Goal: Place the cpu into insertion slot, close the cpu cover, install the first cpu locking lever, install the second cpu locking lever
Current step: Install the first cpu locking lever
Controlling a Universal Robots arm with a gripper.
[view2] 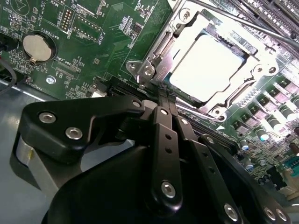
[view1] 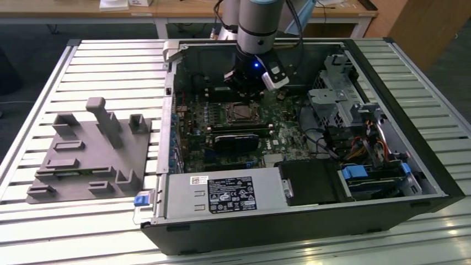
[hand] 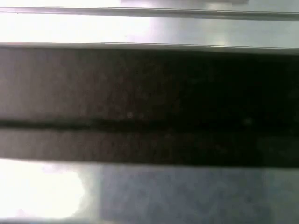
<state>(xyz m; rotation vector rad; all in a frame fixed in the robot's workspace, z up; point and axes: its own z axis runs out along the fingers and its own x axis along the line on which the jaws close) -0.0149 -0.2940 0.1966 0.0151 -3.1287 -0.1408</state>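
Observation:
The cpu (view2: 208,65) lies flat in the insertion slot (view1: 239,113), its silver top brightly lit. The shiny cpu cover (view2: 259,58) lies down around it, framing its edges. A thin metal lever rod (view2: 243,21) runs along the side of the socket away from my gripper. In the second wrist view my gripper (view2: 162,92) is shut, its black fingers (view2: 164,140) pressed together, and the tips touch the near corner of the socket frame. I cannot tell whether anything is pinched between them. In the exterior view the gripper (view1: 246,91) hangs just behind the socket inside the open computer case.
A black card (view1: 235,141) sits just in front of the socket, and a power supply (view1: 220,193) at the case's front. A drive cage (view1: 338,99) and cables fill the exterior view's right. A grey fixture (view1: 88,149) stands outside the case on the left. A coin battery (view2: 38,46) sits nearby.

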